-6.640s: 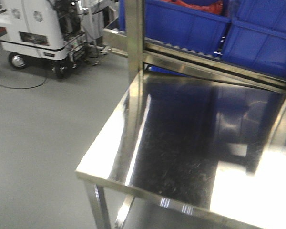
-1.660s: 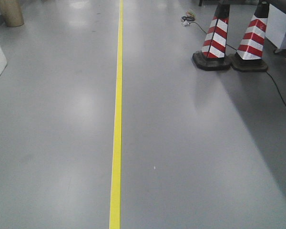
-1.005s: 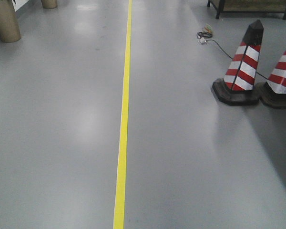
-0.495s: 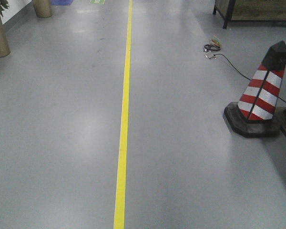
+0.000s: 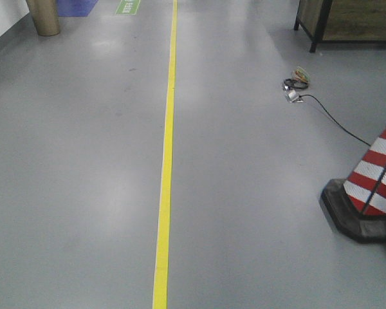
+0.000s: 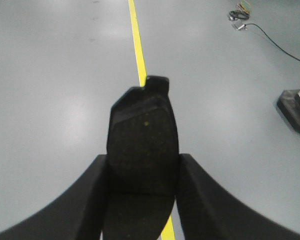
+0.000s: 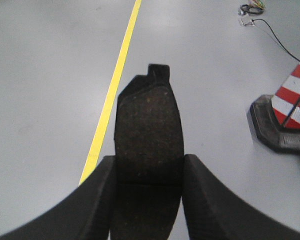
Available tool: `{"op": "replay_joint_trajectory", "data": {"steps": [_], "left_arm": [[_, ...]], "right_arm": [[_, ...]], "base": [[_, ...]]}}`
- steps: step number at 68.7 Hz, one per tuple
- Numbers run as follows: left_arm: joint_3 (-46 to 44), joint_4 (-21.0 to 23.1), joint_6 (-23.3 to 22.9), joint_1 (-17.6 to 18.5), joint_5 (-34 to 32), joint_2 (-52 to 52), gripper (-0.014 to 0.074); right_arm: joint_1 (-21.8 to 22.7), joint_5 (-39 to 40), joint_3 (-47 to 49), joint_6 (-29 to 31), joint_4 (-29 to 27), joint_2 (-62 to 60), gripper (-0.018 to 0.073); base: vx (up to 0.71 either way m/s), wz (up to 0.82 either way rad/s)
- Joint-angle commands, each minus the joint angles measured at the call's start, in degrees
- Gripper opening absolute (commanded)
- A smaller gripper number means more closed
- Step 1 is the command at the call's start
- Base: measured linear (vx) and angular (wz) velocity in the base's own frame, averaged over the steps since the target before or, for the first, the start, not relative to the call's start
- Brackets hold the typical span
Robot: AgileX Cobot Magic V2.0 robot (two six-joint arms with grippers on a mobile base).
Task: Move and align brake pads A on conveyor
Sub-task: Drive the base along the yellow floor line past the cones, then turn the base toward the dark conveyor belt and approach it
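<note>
In the left wrist view, the left hand [image 6: 142, 200] gripped a brake pad [image 6: 142, 142] mid-frame, its long axis pointing toward the frame top, speckled rough dark face up, above the grey floor [image 6: 50, 90]. The right hand [image 7: 147, 200] clamped another brake pad [image 7: 149, 132] likewise, beside a yellow line [image 7: 112, 85] and a striped cone [image 7: 290, 107].

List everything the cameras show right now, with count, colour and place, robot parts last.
Brake pads: two, dark grey on black backing, one in each gripper, left, right.
Floor line: one, yellow, running straight ahead.
Traffic cone: one, red and white on a black base, right edge, partly cut off.
Cable: one, black, on the floor ahead right, ending in a small coil.
Pots: two, tan, far left, one mostly cut off.
Floor markings: blue and green, far end.
Cabinet: one, wood panels in a dark frame, far right.
Conveyor: not visible.
Left gripper: black, clamped on its pad.
Right gripper: black, clamped on its pad.
</note>
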State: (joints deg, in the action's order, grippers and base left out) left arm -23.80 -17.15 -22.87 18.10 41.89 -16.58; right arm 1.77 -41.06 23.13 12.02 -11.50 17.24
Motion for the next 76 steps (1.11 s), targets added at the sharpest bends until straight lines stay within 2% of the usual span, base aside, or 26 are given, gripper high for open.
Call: {"op": "replay_joint_trajectory", "data": {"steps": [1,35,76], "left_arm": [[-1.6,-0.7,0.0,0.0,-4.8,-0.6,-0.0006],[-1.6,-0.7,0.0,0.0,-4.8,-0.6,-0.0006],[-1.6,-0.7,0.0,0.0,-4.8,-0.6,-0.0006]], "right_arm": [[0.4,4.3,1.8,0.4,-0.6,0.5,-0.0011],[0.4,4.2,1.8,0.4,-0.6,0.5,-0.0011],[0.4,4.2,1.8,0.4,-0.6,0.5,-0.0011]], "base": [[0.68,0.01],[0.52,-0.19],[0.27,-0.75]]}}
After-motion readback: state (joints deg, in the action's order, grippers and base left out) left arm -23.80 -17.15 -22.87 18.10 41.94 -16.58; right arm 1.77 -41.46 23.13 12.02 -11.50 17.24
